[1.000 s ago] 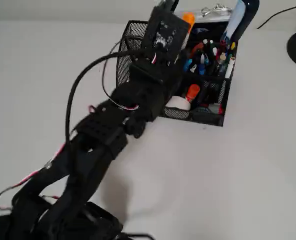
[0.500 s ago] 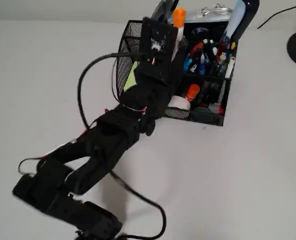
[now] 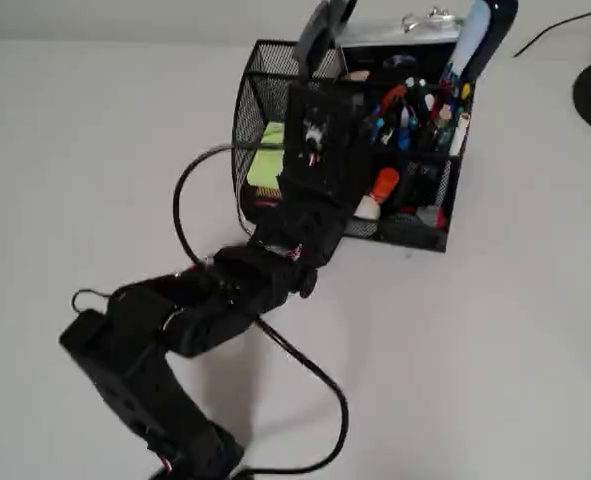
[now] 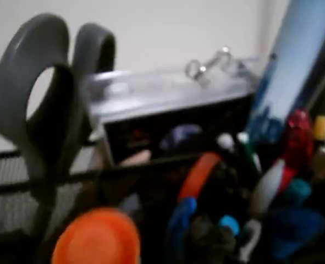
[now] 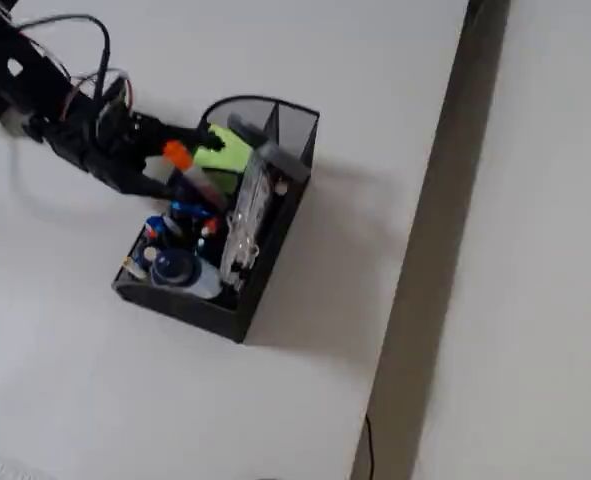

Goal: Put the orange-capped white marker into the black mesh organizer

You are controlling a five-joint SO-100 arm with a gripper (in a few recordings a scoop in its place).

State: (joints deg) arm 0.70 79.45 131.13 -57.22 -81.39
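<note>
Standing on the white tabletop [image 3: 495, 330], the black mesh organizer [image 3: 247, 110] holds its place, while the black arm [image 3: 185, 310] has folded back toward the lower left of the overhead view since a second ago, its wrist now over the organizer's middle. The orange-capped white marker [image 5: 178, 155] has dropped from above the rim and stands roughly upright, cap up, just below the fingers in the wrist view [image 4: 96, 237], beside grey scissor handles [image 4: 47, 82]. The fingers do not pinch it.

arm [image 3: 305, 190] over organizer [image 3: 265, 75] | scissors [image 3: 320, 25] in organizer
</note>
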